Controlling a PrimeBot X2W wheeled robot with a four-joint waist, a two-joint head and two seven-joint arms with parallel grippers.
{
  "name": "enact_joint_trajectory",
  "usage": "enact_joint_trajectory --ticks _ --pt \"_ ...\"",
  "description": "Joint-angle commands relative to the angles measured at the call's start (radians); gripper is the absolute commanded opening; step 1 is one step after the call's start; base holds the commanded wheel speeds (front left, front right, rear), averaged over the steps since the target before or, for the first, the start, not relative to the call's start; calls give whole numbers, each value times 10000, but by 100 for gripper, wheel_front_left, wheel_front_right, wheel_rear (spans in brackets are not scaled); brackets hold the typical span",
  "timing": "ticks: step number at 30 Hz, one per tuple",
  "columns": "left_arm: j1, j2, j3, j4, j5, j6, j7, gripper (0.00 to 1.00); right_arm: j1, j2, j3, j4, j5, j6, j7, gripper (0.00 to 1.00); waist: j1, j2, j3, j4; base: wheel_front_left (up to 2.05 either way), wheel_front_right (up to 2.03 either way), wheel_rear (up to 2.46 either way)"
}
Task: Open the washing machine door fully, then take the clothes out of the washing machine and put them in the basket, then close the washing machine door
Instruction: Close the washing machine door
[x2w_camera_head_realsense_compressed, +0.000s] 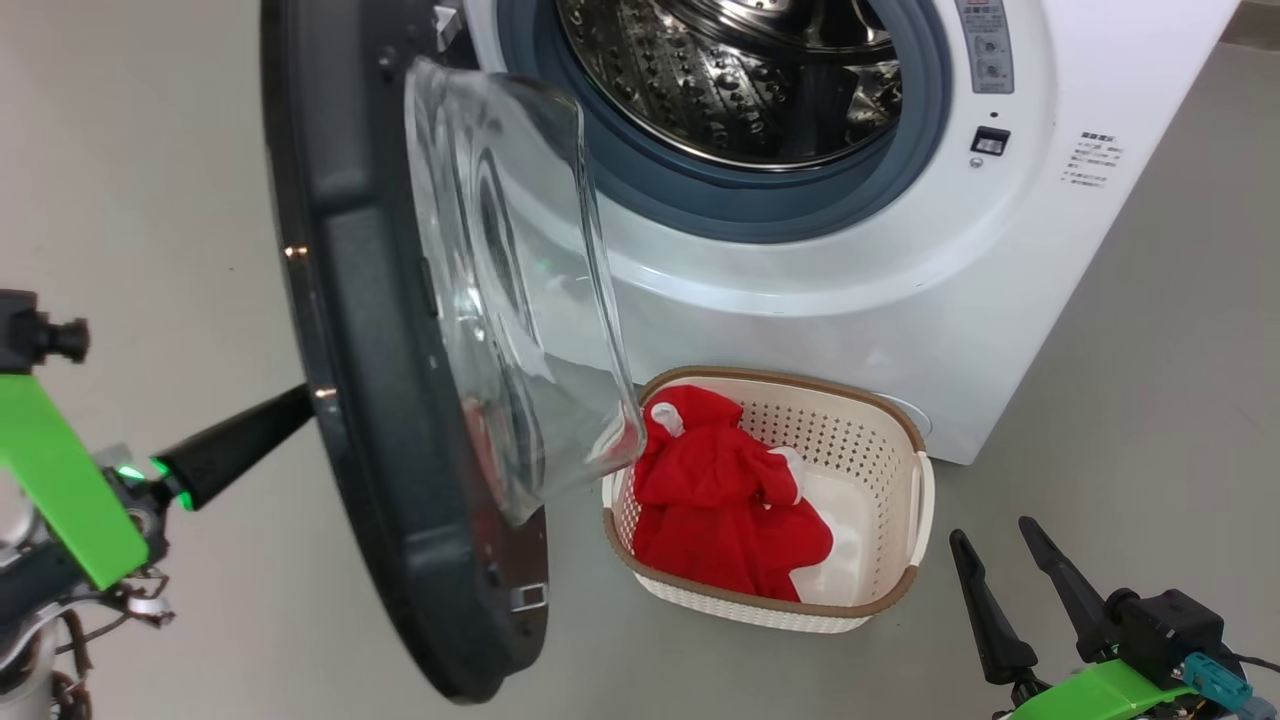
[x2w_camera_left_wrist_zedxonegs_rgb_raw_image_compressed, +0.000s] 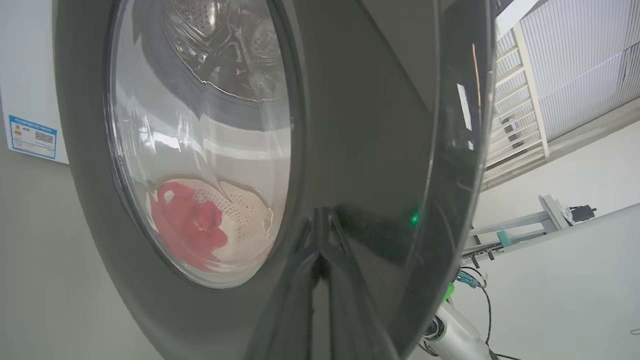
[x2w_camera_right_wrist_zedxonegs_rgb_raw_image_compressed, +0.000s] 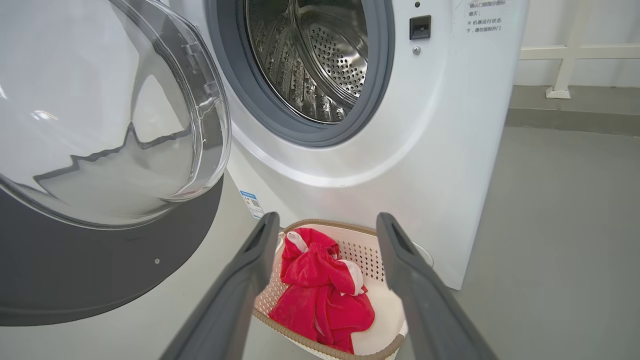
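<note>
You get a glossy door (x2w_camera_head_realsense_compressed: 350, 300) with smooth clear glass, shiny steel drum (x2w_camera_head_realsense_compressed: 700, 90), soft cloth clothes (x2w_camera_head_realsense_compressed: 720, 500), plastic basket (x2w_camera_head_realsense_compressed: 860, 450).

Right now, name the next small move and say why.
Probably swing the washing machine door shut by pushing with the left gripper, whose closed fingers sit against its glossy outer face. The red clothes already lie in the basket, the steel drum looks empty, and the right gripper is open and holds nothing.

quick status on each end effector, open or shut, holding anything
left end effector: closed, gripping nothing, tips against the outer face of the washing machine door
right end effector: open, holding nothing
</note>
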Motion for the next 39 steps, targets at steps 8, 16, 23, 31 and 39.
enact_joint_trajectory --ticks 8,16,23,31,39 --pt "-301 42 -656 -946 -162 -71 -815 0 -232 -88 237 -241 -16 63 -65 100 0 -1 -43 -186 0 0 0" --pt "-84 241 -1010 -841 53 -71 -1584 0 -198 -18 256 -235 -34 63 -65 100 0 -1 -163 -234 0 0 0" --pt "436 358 -966 -432 128 -71 -2331 0 -6 60 264 -220 -28 63 -65 100 0 -1 -378 -192 0 0 0" --pt "1323 368 -988 58 287 -71 -3377 21 63 103 261 -203 -23 63 -65 100 0 -1 -529 -23 0 0 0" --pt "2086 200 -1072 579 212 -71 -4415 60 156 128 257 -209 -35 63 -65 100 0 -1 -626 121 0 0 0"
